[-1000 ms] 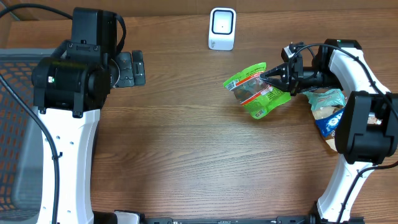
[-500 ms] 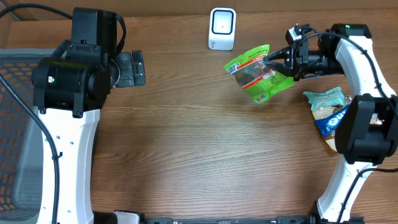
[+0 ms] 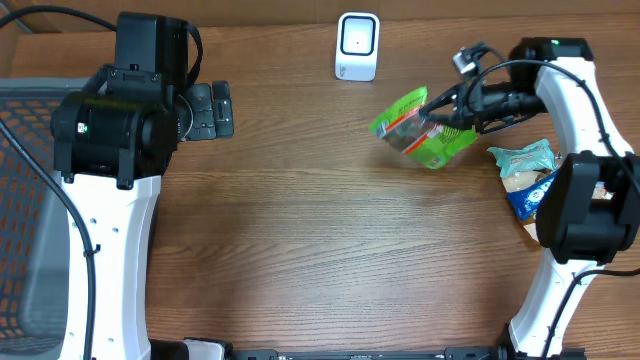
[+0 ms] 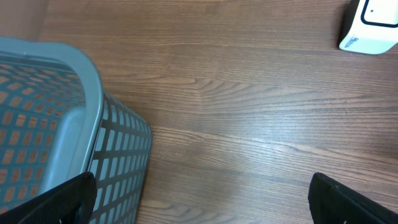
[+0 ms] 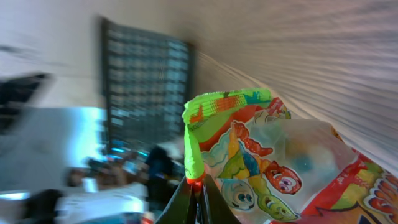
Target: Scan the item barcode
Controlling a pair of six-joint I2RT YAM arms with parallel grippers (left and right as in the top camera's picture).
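Left: grey basket [image 4: 74,124] beside the left gripper [image 3: 221,110], jaws spread wide, holding nothing. Centre: white scanner [image 3: 357,45]. Right: right gripper [image 3: 434,108] pinched shut on the green snack bag [image 3: 420,138], near the scanner's right; other packets [image 3: 525,170] beyond.

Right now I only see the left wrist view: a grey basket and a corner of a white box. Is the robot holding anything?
Observer: Yes. The right gripper is shut on the top edge of a green bag.
Visitor: And that white box, what is it near?
Observer: It is the scanner, upright at the table's far edge, apart from the bag.
Visitor: Is anything else waiting?
Observer: More packets lie beside the right arm.
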